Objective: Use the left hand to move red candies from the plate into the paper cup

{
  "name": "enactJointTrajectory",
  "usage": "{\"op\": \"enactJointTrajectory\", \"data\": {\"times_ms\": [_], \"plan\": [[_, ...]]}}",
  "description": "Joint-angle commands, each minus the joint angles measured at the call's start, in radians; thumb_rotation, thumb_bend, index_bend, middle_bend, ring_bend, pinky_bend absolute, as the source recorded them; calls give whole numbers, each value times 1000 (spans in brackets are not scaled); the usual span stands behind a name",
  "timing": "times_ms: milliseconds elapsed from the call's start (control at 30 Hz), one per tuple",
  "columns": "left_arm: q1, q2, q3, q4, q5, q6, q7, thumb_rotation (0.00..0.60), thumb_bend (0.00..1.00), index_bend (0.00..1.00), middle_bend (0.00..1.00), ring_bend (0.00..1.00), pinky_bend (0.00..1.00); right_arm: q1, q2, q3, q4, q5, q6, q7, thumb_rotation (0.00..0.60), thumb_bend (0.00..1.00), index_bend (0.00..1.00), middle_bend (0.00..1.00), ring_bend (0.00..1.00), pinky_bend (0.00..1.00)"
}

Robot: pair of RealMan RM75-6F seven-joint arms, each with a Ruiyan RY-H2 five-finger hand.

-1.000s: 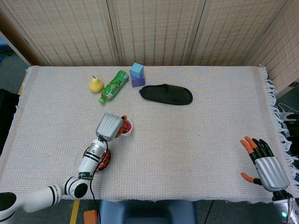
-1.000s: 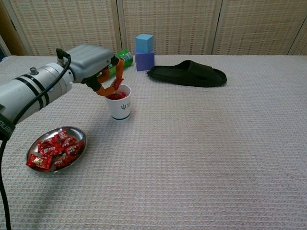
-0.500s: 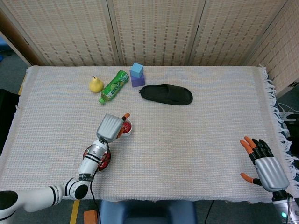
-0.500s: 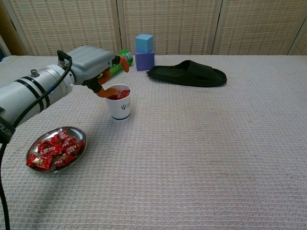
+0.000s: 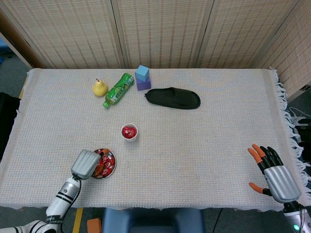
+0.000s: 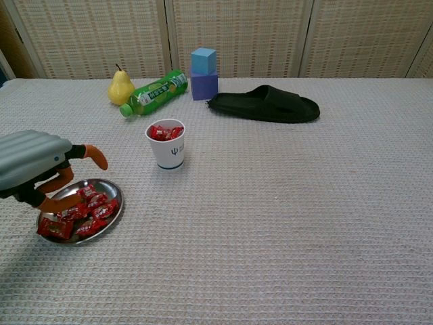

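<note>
Left hand (image 6: 34, 166) hovers over plate (image 6: 111, 217), fingers apart and curved downward above candies (image 6: 81, 211), holding nothing; placed for a pick, I judge. Cup (image 6: 166, 143) at the plate's 1 o'clock, well apart, already holds red candies. Right hand (image 5: 274, 171) idle at table's 4 o'clock, fingers spread, empty.

The left hand (image 5: 86, 164) hovered low near the table's front-left edge, its grey back turned upward and its orange-tipped fingers (image 6: 96, 158) spread and curled downward — nothing visibly held between them. Its banded forearm ran back past the front edge. The right hand (image 5: 273, 173) lay near the front-right corner, close to the fringed right edge — back up, fingers fanned apart and pointing toward the far-left, thumb stuck out sideways, empty.
</note>
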Motion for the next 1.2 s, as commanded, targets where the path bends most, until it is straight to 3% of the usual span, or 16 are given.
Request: {"op": "enactJointTrajectory", "data": {"times_ms": [33,367,933,1200], "plan": [[24,7,25,26,-17,-10,15,600,379,252,883,917,1000,-1,0,-3,2,-7,3,2,600,44,0,0,0,0],[37,-13,30,75,-60,-56,68,600,376,278,883,917,1000,-5,0,-6,4,-16,13,3,600,44,0,0,0,0],[32,-66,24,112,-39,-81,142,600,382,341,883,916,1000,0,-1,-6,4,-12,1,0,600,44,0,0,0,0],[29,-60,21,102,-74,-104,199,600,380,415,883,917,1000,1,-3,-5,3,-9,0,-4,600,44,0,0,0,0]]}}
